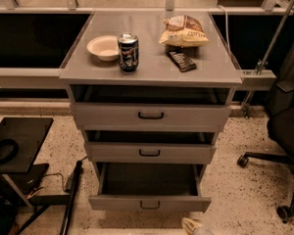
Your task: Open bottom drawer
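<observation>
The bottom drawer [149, 202] is the lowest of three grey drawers in the cabinet, with a small dark bar handle [150, 205] at its centre. It stands pulled out well past the two drawers above, and its dark inside [149, 179] shows. Only a pale tip of my gripper [193, 225] shows, at the bottom edge of the camera view. It is just below and right of the drawer's front and apart from the handle.
The middle drawer [149, 152] and top drawer [151, 115] stand slightly out. On the cabinet top are a white bowl [104, 47], a can [128, 53], a chip bag [183, 31] and a dark bar [181, 60]. An office chair [286, 131] stands right, a black stand [17, 141] left.
</observation>
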Robot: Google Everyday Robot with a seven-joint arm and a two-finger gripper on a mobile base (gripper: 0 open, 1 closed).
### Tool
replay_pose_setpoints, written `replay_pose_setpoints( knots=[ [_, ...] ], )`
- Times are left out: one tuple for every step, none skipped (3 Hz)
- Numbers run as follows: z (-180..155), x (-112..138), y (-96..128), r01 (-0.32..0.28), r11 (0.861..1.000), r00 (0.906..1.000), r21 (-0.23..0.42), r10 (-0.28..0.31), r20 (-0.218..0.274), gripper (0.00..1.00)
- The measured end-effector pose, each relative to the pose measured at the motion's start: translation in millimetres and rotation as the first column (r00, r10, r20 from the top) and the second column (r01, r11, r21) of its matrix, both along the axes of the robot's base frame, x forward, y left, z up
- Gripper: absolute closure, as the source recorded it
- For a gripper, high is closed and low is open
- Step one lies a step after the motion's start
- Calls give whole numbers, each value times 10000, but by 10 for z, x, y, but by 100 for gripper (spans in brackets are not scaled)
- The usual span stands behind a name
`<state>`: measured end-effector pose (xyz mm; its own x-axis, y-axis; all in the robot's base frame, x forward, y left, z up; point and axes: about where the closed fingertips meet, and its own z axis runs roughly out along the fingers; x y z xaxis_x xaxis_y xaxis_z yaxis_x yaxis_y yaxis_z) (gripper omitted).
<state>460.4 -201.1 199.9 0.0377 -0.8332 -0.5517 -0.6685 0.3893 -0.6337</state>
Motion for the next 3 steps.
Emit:
replay_pose_setpoints(
  knots=[
    [0,0,0,0,10000,10000,0,0,0,13],
    [0,0,1,-2,10000,10000,1,2,0,0],
    [0,0,2,-2,10000,10000,2,2,0,0]
  ],
)
